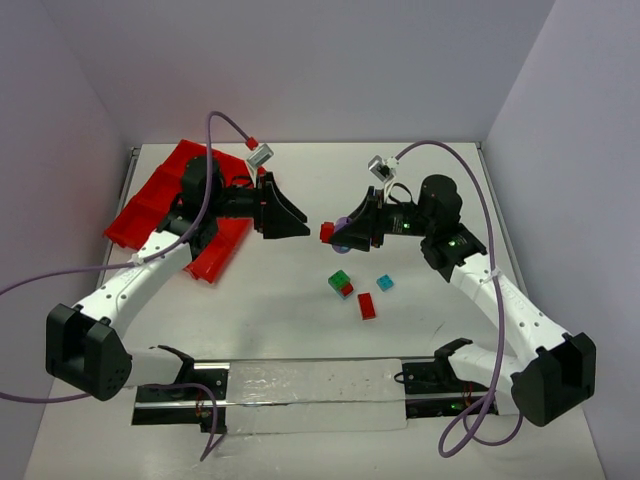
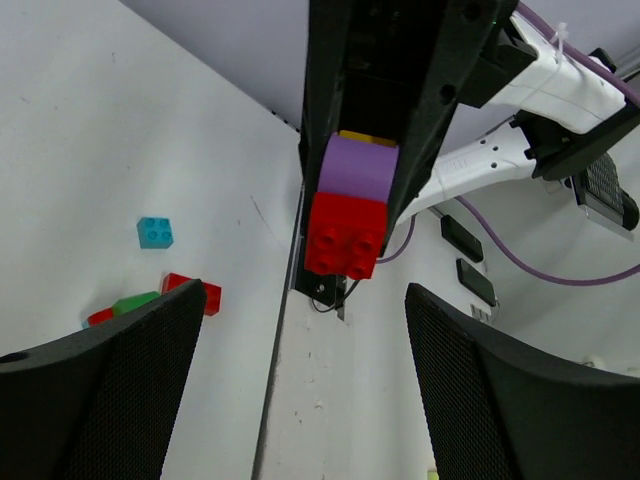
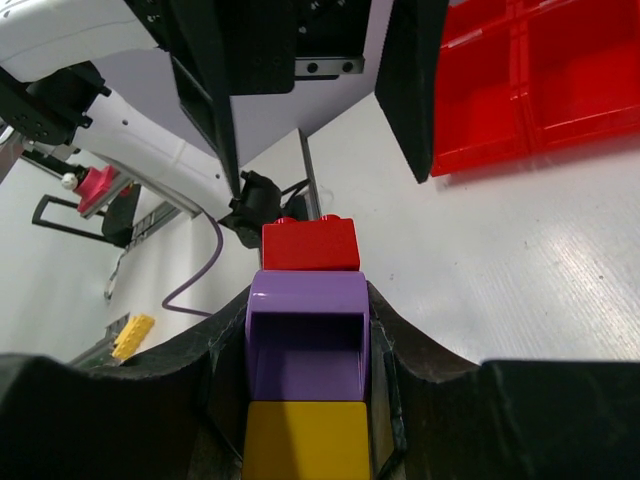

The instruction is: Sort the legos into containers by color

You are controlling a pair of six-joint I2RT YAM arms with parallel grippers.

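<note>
Sticking out of the right gripper [image 1: 340, 232] is a short stack [image 2: 350, 205] of three glossy plastic blocks, pressed end to end. A red brick [image 3: 310, 245] sits at the free tip, a purple brick [image 3: 308, 335] in the middle and a yellow brick [image 3: 305, 440] deepest between the fingers. The red one shows four round studs on its outer face. The purple one has rounded corners and a smooth, hollowed side. The right gripper's dark fingers are closed tight on the purple and yellow blocks from both sides, leaving the red end bare.

The stack is held up in the air above the middle of the white table [image 1: 280, 300], pointing straight at the left gripper [image 1: 303, 224]. That gripper's two broad, wedge-shaped fingers [image 2: 100, 400], faced with a fine mesh texture, stand wide apart and hold nothing. The red tip is just short of them, lined up with the gap, and not touching either finger.

Below the stack, three loose pieces lie on the tabletop near one another: a green and red pair [image 1: 341, 284], a small cyan brick [image 1: 385, 283] and a long red brick [image 1: 367, 306].

Off to the left, partly under the left arm, lies the bright red tray [image 1: 140, 212]. Its square compartments [image 3: 540, 90] are shiny and divided by low walls.
</note>
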